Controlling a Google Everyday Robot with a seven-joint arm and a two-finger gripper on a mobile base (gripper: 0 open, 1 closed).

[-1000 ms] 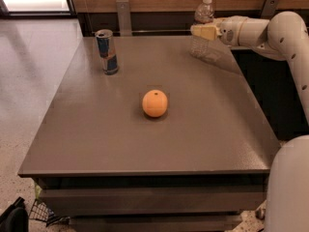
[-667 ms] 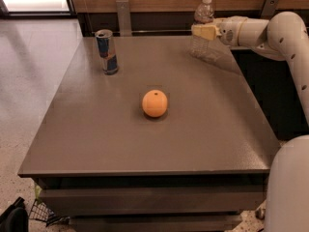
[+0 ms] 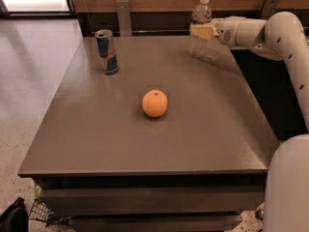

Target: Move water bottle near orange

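The water bottle [image 3: 200,43], clear and ribbed with a white cap, stands upright at the far right of the table [image 3: 96,144]. My gripper [image 3: 203,31] reaches in from the right and is around the bottle's middle, its pale fingers [image 3: 201,31] across the bottle's front. The bottle's middle is hidden behind the fingers. The orange [image 3: 155,103] lies near the middle of the table, well in front of the bottle and to its left.
A blue-and-silver drink can [image 3: 106,51] stands upright at the far left of the table. My white arm [image 3: 280,37] runs along the table's right side. A wooden wall with metal posts runs behind the far edge.
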